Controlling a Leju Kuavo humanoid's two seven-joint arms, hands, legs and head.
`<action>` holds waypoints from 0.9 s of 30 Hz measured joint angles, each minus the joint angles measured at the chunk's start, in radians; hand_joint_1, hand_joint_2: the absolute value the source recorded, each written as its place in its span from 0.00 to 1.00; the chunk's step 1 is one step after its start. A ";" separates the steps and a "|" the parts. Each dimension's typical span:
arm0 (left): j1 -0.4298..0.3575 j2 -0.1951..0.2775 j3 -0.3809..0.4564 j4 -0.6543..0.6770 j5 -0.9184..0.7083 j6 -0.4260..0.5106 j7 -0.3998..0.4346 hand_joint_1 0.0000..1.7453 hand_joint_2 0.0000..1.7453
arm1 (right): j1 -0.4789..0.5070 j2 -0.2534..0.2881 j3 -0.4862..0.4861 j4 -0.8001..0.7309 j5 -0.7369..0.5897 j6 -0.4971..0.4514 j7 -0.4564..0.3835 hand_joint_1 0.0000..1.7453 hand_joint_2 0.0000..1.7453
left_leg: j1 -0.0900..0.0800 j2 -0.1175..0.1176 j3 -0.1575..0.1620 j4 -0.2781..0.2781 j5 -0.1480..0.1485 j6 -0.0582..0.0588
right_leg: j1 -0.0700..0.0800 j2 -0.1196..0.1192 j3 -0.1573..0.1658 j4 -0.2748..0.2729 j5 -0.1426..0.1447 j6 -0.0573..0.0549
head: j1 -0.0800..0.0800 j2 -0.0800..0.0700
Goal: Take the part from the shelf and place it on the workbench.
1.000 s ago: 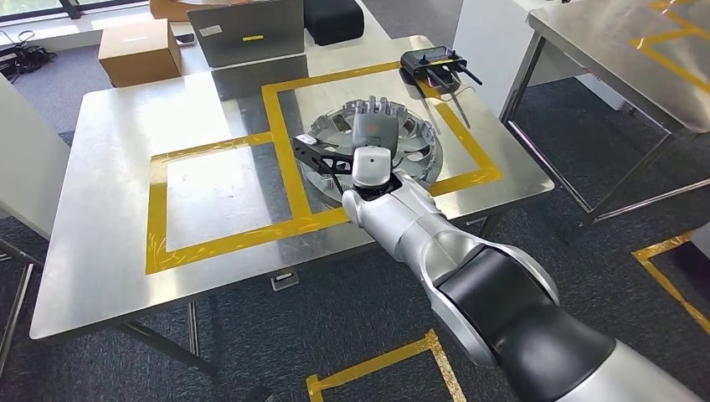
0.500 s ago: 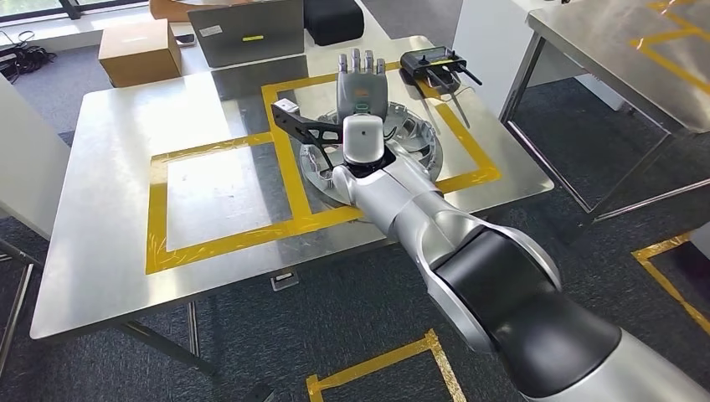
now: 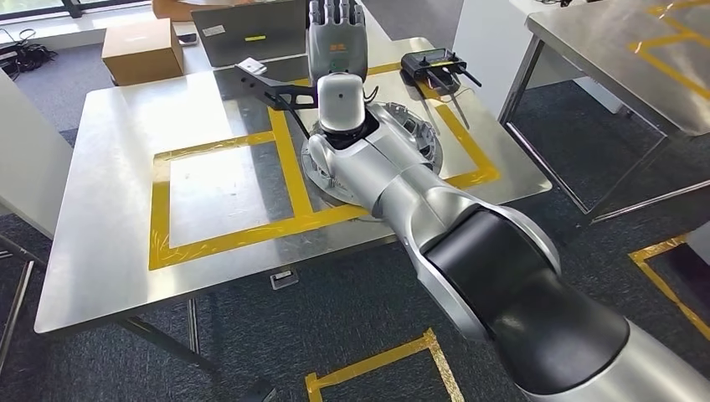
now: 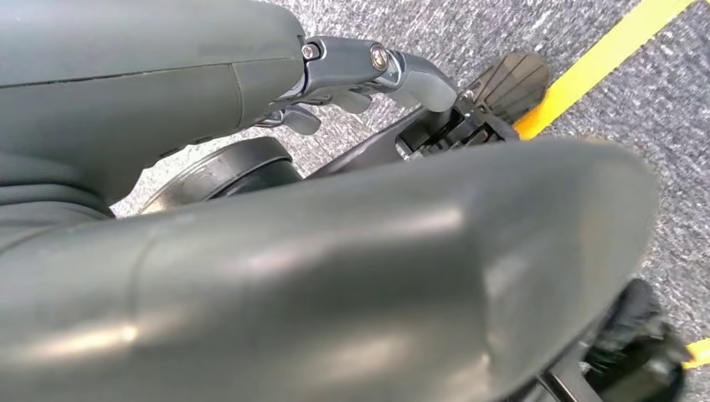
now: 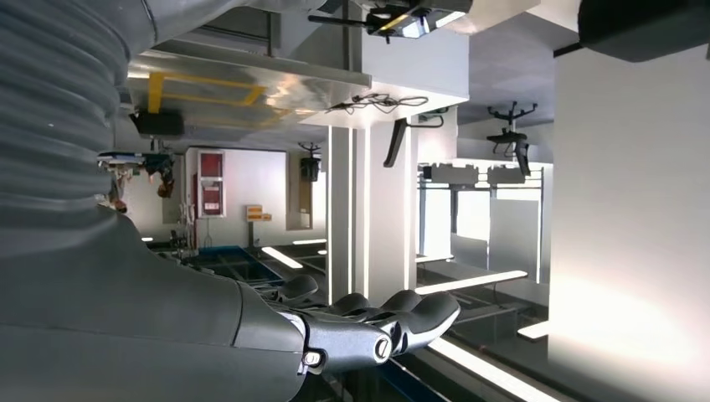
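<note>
Right hand [image 3: 335,38] open and empty, raised above workbench [image 3: 109,159]; left hand [image 4: 368,71] state unclear.

the round wheel part [image 3: 410,138] lies on the surface [image 3: 109,209]. behind the wheel part sits a remote controller [image 3: 431,63]; left of it, a taped rectangle [image 3: 218,188]; far behind-left, a cardboard box [image 3: 142,50].
</note>
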 joint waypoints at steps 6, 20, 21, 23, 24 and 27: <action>0.000 0.000 0.000 -0.001 0.000 0.000 0.001 0.00 0.00 | -0.001 0.002 0.000 0.000 0.004 0.001 0.000 0.00 1.00 | 0.020 -0.002 -0.048 0.036 0.024 -0.049 | -0.014 0.004 0.132 -0.220 0.086 0.005 | 0.006 0.000; 0.000 0.002 -0.001 -0.002 -0.002 0.000 -0.006 0.00 0.00 | 0.004 0.001 0.000 0.001 0.010 0.006 -0.003 0.00 1.00 | -0.011 -0.004 0.089 0.107 -0.159 -0.029 | 0.010 0.002 0.001 -0.220 0.210 -0.053 | 0.005 0.000; 0.000 0.002 -0.001 -0.003 -0.002 0.000 -0.007 0.00 0.00 | 0.004 0.000 0.000 0.001 0.010 0.006 -0.003 0.00 1.00 | -0.015 -0.005 0.107 0.076 -0.166 -0.026 | 0.009 0.001 0.000 -0.223 0.218 -0.048 | 0.005 0.000; 0.000 0.002 -0.001 -0.003 -0.002 0.000 -0.008 0.00 0.00 | 0.004 -0.003 0.000 0.002 0.010 0.006 -0.003 0.00 1.00 | -0.019 -0.005 0.107 0.062 -0.152 -0.021 | 0.007 0.000 0.001 -0.232 0.234 -0.033 | 0.003 0.000; 0.000 0.002 -0.001 -0.003 -0.002 0.000 -0.008 0.00 0.00 | 0.004 -0.006 0.000 0.002 0.009 0.006 -0.003 0.00 1.00 | -0.017 -0.004 0.103 0.054 -0.141 -0.015 | 0.007 0.001 -0.003 -0.232 0.233 -0.027 | 0.002 0.000; -0.001 -0.002 -0.002 -0.003 -0.002 0.000 -0.006 0.00 0.00 | 0.005 -0.015 0.000 0.003 0.006 0.006 -0.004 0.00 1.00 | -0.011 0.003 0.076 0.040 -0.101 0.005 | 0.006 0.000 -0.038 -0.142 0.131 -0.013 | 0.008 0.000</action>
